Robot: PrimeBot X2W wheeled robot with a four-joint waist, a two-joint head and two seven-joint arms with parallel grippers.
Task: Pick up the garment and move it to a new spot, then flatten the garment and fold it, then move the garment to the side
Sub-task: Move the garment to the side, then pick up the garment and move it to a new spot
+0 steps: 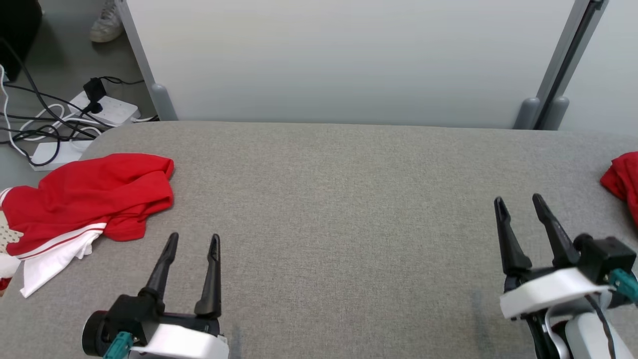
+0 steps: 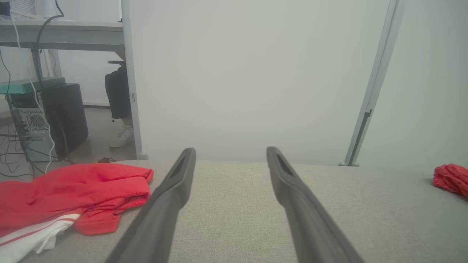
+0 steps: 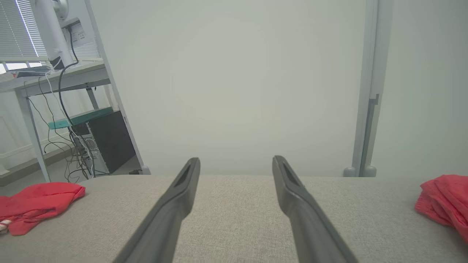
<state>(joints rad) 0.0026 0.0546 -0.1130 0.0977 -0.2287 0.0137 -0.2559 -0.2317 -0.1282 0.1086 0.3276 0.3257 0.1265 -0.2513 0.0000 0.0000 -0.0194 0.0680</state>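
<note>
Where the grey fabric-covered table [image 1: 339, 209] rounds off at its 9 o'clock side in the head view, the crumpled red garment with white striped trim [image 1: 94, 199] lies in a loose heap. Its red folds are on top and a white panel with one thin red stripe trails toward 7 o'clock. The heap's far-left part is cut off by the picture's edge. A pale dotted patch there is too small to make out, so I cannot tell what sort of garment it is.

The left gripper [image 1: 194, 235] is near the heap, which lies at its 10 o'clock, apart from both dark fingers. Its jaws stand parted with nothing between them. The right gripper [image 1: 518, 198] sits at the table's 4 o'clock, its jaws likewise spread and empty. At its 2 o'clock, on the table's 3 o'clock edge, a second bunched red cloth [image 1: 623, 182] is mostly cut off. The right wrist view shows more of its folds, but not its whole shape. Both wrists run off the bottom edge.

Behind the table at 12 o'clock stands a plain white partition panel [image 1: 349, 60]. On the floor at 10 o'clock lie white power strips [image 1: 107, 107] tangled with cables. At 11 o'clock is a person's white shoe [image 1: 106, 25], its leg cut by the top edge.
</note>
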